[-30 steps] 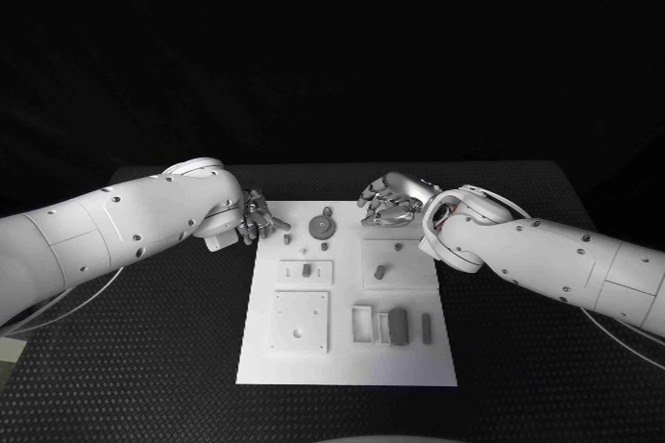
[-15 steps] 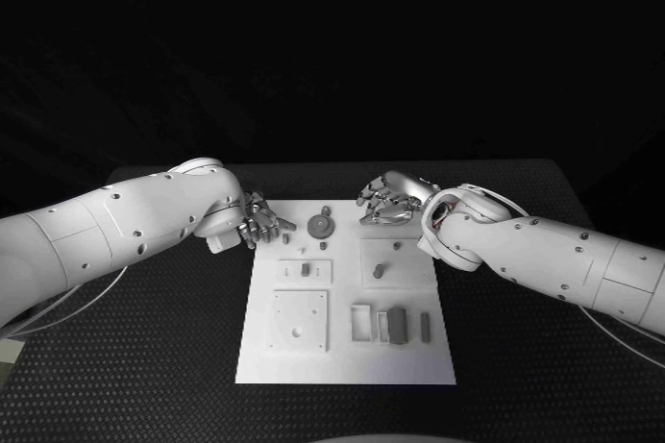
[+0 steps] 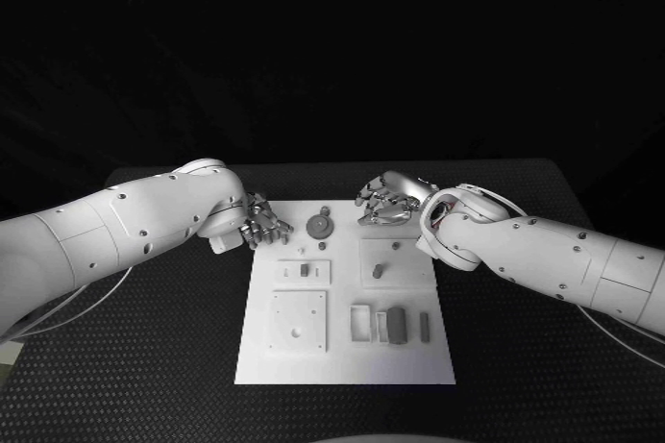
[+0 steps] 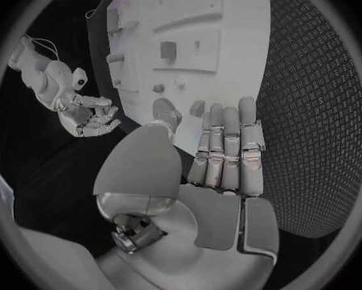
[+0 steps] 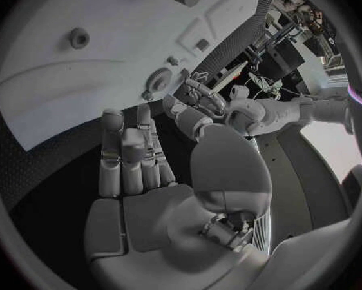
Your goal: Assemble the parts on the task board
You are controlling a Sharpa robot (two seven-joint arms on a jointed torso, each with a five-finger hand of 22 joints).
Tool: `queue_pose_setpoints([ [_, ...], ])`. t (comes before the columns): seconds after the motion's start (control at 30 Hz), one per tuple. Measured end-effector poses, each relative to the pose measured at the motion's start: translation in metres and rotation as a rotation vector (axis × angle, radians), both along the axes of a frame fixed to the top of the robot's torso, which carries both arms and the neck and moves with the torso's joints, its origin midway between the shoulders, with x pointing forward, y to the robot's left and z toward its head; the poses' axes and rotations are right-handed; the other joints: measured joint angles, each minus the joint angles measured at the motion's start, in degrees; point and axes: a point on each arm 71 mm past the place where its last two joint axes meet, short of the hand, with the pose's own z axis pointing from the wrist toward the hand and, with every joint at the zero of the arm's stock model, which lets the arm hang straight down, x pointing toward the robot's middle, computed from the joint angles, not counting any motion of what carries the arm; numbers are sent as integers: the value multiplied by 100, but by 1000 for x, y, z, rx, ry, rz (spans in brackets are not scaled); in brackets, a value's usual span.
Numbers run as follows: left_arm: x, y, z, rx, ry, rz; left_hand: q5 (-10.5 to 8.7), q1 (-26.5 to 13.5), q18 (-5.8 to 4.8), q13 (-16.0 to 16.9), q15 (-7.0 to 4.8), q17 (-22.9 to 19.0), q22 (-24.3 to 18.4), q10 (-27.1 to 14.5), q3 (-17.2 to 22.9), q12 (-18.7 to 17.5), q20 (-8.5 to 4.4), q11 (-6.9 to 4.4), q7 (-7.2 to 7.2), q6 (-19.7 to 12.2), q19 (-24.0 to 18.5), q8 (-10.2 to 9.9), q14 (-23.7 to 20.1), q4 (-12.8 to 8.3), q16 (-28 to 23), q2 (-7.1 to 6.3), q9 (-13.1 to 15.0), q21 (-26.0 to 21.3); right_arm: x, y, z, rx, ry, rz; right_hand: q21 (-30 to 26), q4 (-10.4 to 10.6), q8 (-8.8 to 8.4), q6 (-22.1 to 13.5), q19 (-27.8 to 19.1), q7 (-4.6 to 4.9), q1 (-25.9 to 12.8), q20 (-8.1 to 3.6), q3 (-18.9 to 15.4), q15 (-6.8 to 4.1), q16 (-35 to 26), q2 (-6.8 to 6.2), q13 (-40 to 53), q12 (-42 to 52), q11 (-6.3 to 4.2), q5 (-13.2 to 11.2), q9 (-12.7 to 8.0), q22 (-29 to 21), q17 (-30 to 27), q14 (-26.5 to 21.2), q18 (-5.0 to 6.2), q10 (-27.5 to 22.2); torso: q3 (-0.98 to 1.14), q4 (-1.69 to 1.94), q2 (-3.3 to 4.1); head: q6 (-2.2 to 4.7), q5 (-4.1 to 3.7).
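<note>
The left robot hand [image 3: 263, 224] has edged further over the task board [image 3: 347, 366] (far-left corner), empty.

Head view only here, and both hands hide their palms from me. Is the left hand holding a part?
Observer: No. The left wrist view shows the left hand with a bare palm, its fingers straight and side by side.
Operator: And the right hand?
Observer: It holds nothing either. In the right wrist view the right hand has an empty palm and outstretched fingers.
Operator: Anything near the left fingertips?
Observer: A small grey part lies on the task board close beside them. I cannot tell whether they touch.
</note>
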Motion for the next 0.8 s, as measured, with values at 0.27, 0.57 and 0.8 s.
queue_pose_setpoints([
  [0.27, 0, -4, -4, -5, 6, -7, 243, 71, 1, 20, 0, 8, 34, 0, -40, 0, -20, 0, -1, 0, -22, 45, 0, -8, 0, 19, 0, 0, 0, 1, 0, 1, 0, 1, 0, 0, 0, -10, 0, 9, 0, 0, 0, 2, 0, 0, 0, 0, -9, 0, -5, 0, 0, 2, 0, -9, 0, 0, 0, 4, -20],
  [0.57, -1, -5, -6, -6, 11, -8, 286, 156, -1, 188, -126, 162, 262, 145, -164, 284, -148, -144, -112, 111, 107, 355, 103, -4, 323, 103, 43, 224, 0, 2, 0, 1, 0, 3, 0, 15, 0, -11, -9, 7, 0, 9, 16, -14, 0, 0, -1, 0, -9, 0, -5, 0, 0, -13, 0, -10, 0, -1, 0, 5, -28],
  [0.8, -1, -5, -6, -5, 11, -6, 286, 170, -7, 321, -217, 251, 472, 209, -187, 545, -240, -208, -178, 176, 199, 638, 158, 3, 565, 118, 56, 393, 0, 2, 0, 1, 0, 3, 0, 15, 0, -12, -10, 4, 1, 10, 16, -13, 0, 0, -1, 0, -10, 0, -5, 0, -5, -13, 0, -10, 0, -1, 0, 5, -37],
])
